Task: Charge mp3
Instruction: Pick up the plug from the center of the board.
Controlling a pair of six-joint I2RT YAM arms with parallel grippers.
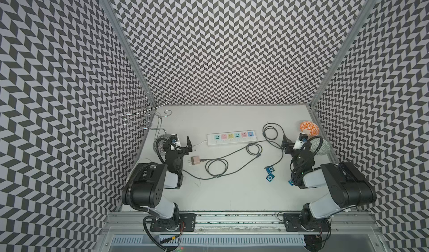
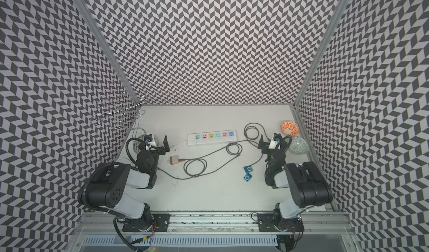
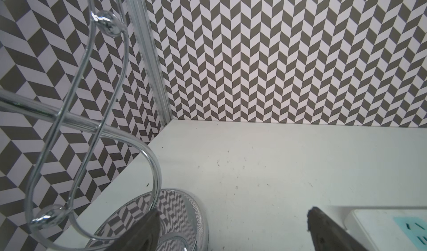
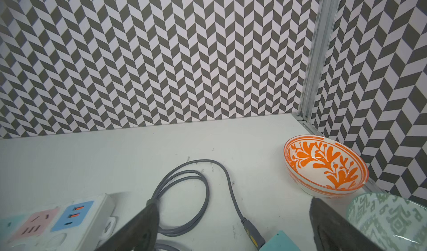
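Two small blue mp3 players (image 1: 270, 169) (image 1: 270, 177) lie right of the table's centre, seen in both top views (image 2: 248, 169). A third blue piece (image 1: 290, 182) peeks out beside the right arm. A white power strip (image 1: 232, 138) with coloured sockets lies at the middle back. A pinkish charger adapter (image 1: 195, 161) lies unplugged, with a coiled grey cable (image 1: 217, 167) running from it. My left gripper (image 1: 181, 140) (image 3: 232, 215) hovers open and empty left of the strip. My right gripper (image 1: 293, 139) (image 4: 233, 203) is open and empty above another grey cable loop (image 4: 184, 192).
A chrome wire stand (image 1: 148, 114) (image 3: 92, 122) on a round base rises at the back left, close to my left gripper. An orange-patterned bowl (image 1: 308, 128) (image 4: 323, 164) and a green-patterned glass bowl (image 1: 321, 146) sit at the right wall. A teal block (image 4: 280, 241) lies under the right gripper.
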